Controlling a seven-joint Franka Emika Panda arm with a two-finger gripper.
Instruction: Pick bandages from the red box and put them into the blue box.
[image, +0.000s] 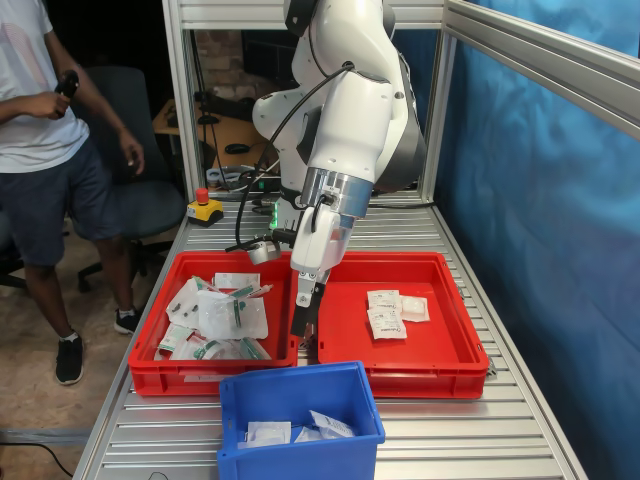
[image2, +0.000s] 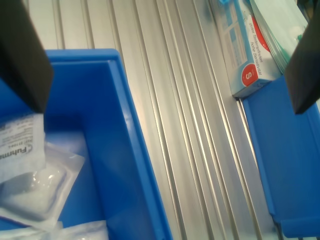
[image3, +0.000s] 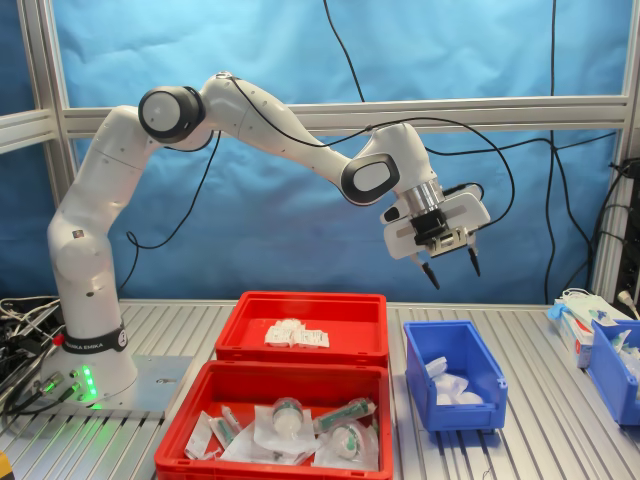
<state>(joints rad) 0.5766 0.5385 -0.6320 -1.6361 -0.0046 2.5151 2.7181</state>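
The red box (image3: 372, 318) is the rear tray in the second exterior view and holds a few white bandages (image3: 296, 337). In the first exterior view this red box (image: 455, 330) is on the right, its bandages (image: 393, 312) near the middle. The blue box (image3: 480, 372) stands beside the trays with white pouches (image3: 446, 380) inside; the wrist view shows the blue box's wall (image2: 120, 150) and pouches (image2: 25, 175). My gripper (image3: 455, 278) hangs open and empty well above the blue box. Its dark fingers (image2: 22, 55) frame the wrist view, and the gripper (image: 305, 335) also shows in the first exterior view.
A second red tray (image3: 200, 415) is heaped with green-marked packets (image: 220, 315). Another blue bin (image3: 612, 365) and a carton (image2: 250, 60) sit further along the slatted table. A person (image: 40, 150) stands beside the table near an emergency button (image: 203, 205). Aluminium posts and a blue curtain enclose the cell.
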